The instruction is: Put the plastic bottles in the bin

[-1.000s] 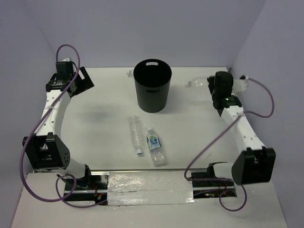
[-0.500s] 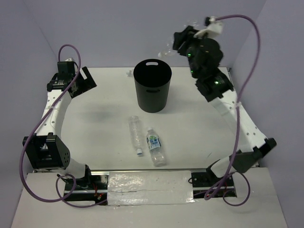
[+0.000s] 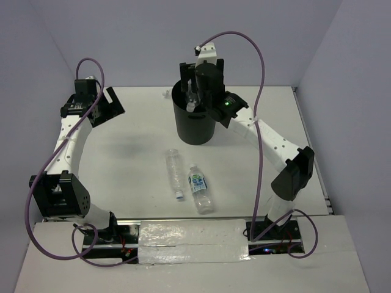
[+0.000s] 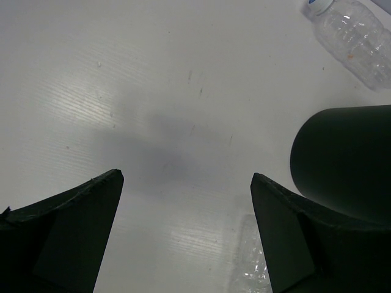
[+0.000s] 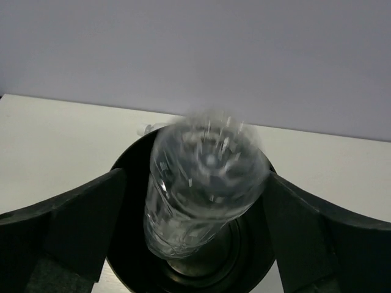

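- Right wrist view: the right gripper (image 5: 195,176) is seen with jaws wide apart. A clear bottle (image 5: 201,201) is blurred between them, directly over the bin (image 5: 129,160), and seems to be no longer gripped.
- The left gripper (image 4: 186,177) is held spread and empty.
- A bare bottle (image 3: 173,173) and a labelled bottle (image 3: 200,189) are found lying near the bin. Both are judged light, thin-walled and slippery, and are best taken gently across mid-body.

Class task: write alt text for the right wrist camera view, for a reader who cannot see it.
A blurred, clear plastic bottle is over the open mouth of the black bin, between the two spread dark fingers of the right gripper. Beyond them are the white table and a lilac wall.
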Controlling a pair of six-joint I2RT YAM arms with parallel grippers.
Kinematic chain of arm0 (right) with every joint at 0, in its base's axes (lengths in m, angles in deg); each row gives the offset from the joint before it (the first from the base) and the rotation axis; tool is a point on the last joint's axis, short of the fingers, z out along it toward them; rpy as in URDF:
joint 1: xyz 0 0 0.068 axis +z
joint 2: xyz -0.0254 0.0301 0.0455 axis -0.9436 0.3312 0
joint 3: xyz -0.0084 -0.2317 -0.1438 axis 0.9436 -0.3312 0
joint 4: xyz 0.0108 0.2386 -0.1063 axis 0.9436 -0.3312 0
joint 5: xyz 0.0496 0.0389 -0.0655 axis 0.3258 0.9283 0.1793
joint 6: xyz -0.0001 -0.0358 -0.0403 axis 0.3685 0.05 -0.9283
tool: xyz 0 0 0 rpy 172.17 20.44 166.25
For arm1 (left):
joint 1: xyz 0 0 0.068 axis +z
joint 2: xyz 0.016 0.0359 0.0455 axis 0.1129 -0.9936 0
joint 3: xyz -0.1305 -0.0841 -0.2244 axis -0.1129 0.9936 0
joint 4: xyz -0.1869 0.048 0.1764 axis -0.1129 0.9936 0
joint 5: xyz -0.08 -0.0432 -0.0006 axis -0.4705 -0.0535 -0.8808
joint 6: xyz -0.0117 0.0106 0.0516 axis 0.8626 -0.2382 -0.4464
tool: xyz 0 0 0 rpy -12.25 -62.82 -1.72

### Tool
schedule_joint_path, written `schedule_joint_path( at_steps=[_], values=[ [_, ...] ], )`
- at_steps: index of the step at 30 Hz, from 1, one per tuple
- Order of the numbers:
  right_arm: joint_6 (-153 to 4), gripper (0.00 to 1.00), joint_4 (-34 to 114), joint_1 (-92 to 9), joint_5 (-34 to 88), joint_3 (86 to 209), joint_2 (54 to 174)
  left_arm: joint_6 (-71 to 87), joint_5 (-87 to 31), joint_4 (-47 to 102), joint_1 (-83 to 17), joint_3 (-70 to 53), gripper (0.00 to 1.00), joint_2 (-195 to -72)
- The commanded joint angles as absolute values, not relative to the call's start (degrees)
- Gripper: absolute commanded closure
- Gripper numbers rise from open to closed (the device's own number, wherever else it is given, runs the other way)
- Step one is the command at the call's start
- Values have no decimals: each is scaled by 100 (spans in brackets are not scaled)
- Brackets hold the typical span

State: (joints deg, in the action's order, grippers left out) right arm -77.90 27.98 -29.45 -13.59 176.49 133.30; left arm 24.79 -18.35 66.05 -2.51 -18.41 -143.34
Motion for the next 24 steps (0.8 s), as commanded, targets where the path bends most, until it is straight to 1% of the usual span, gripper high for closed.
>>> schedule_joint_path(
  at_steps=[1,4,6,8,10,11,12,14,15,17,18,21,22,24],
  values=[
    [-7850,0,3078,-2795,-1670,17743,13093,2425,-1820,6617,-270,-1938,1,-14169],
    [-7781,0,2885,-2733,-1670,17840,12846,2442,-1863,6599,-279,-1938,1,-14204],
    [-7614,0,2579,-2733,-1530,17875,12469,2460,-1890,6573,-279,-1965,1,-14230],
    [-7386,0,2358,-2733,-1207,17560,11926,2469,-1908,6547,-297,-1974,1,-14230],
    [-7157,0,1980,-2733,-907,16920,11529,2478,-1908,6529,-297,-1965,1,-14230],
    [-6913,0,1735,-2724,-653,16656,11118,2486,-1908,6503,-305,-1956,1,-14239],
    [-6745,0,1628,-2707,-537,16036,10914,2495,-1899,6494,-305,-1956,1,-14248],
    [-6296,0,1374,-2654,-318,15347,10301,2522,-1908,6467,-314,-1947,1,-14274],
    [-6138,0,1286,-2523,-169,14665,10105,2530,-1908,6459,-332,-1930,1,-14283],
    [-5734,0,1110,-2391,34,14037,9762,2566,-1995,6424,-349,-1912,1,-14309],
    [-5585,0,1039,-2303,226,13512,9508,2574,-1995,6406,-375,-1886,1,-14318],
    [-5118,0,854,-1899,465,12824,9295,2618,-2004,6353,-419,-1868,1,-14371],
    [-4995,0,845,-1680,535,12717,9303,2636,-1978,6336,-428,-1851,1,-14388],
    [-4846,0,898,-1608,946,12498,9486,2653,-1978,6309,-446,-1833,1,-14415]
  ],
)
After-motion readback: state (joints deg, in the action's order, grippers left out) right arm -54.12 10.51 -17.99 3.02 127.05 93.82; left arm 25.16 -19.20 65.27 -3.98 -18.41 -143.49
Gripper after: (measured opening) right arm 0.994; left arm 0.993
